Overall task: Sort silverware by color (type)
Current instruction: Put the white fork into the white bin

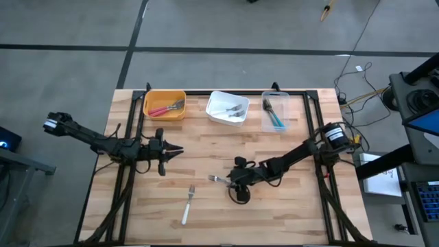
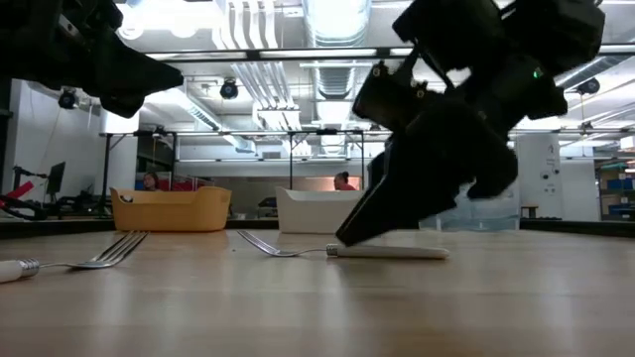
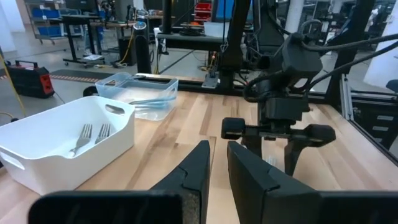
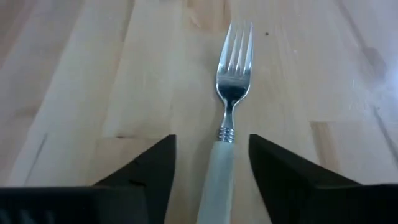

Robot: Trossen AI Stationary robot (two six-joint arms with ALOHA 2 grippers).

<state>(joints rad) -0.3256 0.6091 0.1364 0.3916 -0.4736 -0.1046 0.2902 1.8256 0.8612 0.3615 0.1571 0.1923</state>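
White-handled fork (image 4: 225, 168) is straddled at counter centre by right gripper (image 4: 211, 168) fingers, held wide, tines at 9 o'clock; handle could be skidded sideways if closure is off-centre

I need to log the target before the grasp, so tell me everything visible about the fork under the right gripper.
The fork has a shiny silver metal head with four tines, a ribbed collar and a pale white plastic-looking handle. It lies flat on the wooden table, mid-table, its handle between the open fingers of the right gripper. Whether they touch it is unclear.
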